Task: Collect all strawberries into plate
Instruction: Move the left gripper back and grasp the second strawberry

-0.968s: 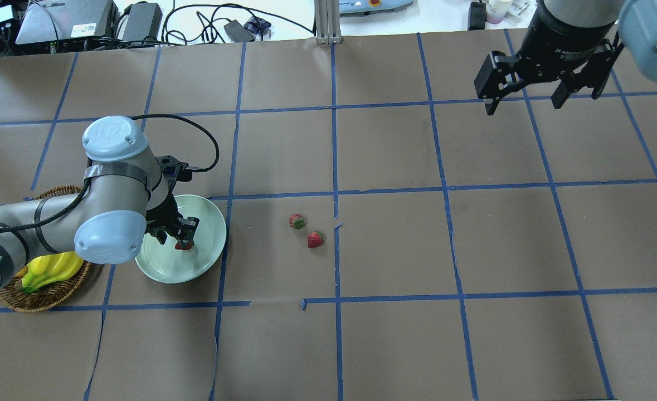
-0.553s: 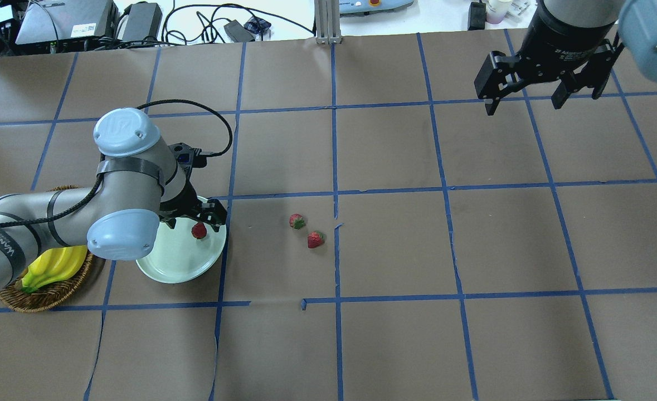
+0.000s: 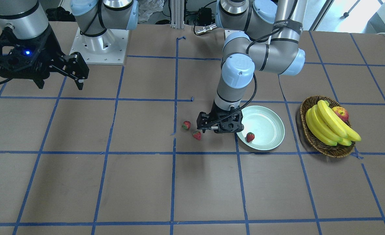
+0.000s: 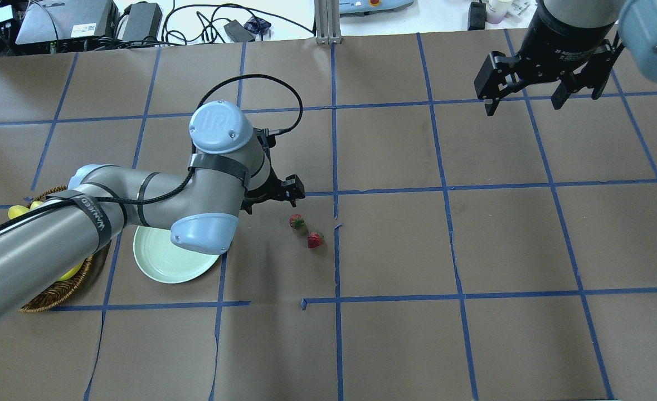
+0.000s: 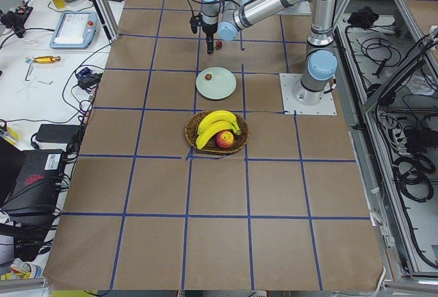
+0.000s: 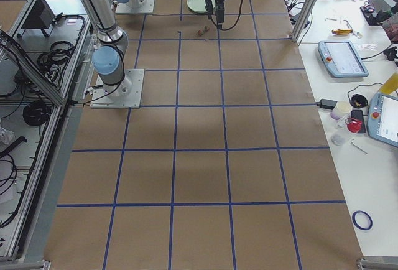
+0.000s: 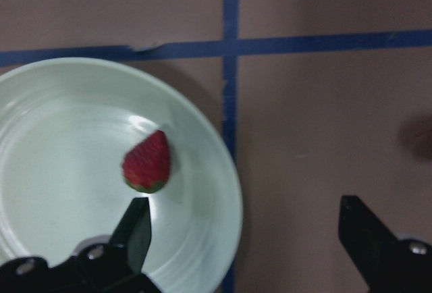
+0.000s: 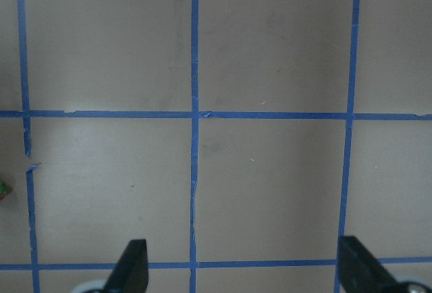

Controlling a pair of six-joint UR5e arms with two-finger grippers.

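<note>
The pale mint plate (image 3: 264, 121) holds one strawberry (image 3: 250, 137), which also shows in the left wrist view (image 7: 147, 163) near the plate's rim (image 7: 61, 171). Two more strawberries (image 4: 297, 221) (image 4: 315, 240) lie side by side on the brown paper, right of the plate (image 4: 161, 262) in the overhead view. My left gripper (image 3: 219, 130) is open and empty. It hovers between the plate and the two loose strawberries, just off the plate's edge. My right gripper (image 4: 523, 106) is open and empty, high over the far right of the table. In the overhead view my left arm hides the plate's strawberry.
A brown wicker basket (image 3: 313, 137) with bananas (image 3: 329, 125) and an apple (image 3: 341, 113) stands beside the plate, away from the loose strawberries. Blue tape lines grid the brown paper. Cables and boxes lie beyond the far table edge (image 4: 139, 22).
My left gripper has let go of a strawberry in the plate and moved right, off the plate, toward the two loose strawberries. The right arm has not moved.
</note>
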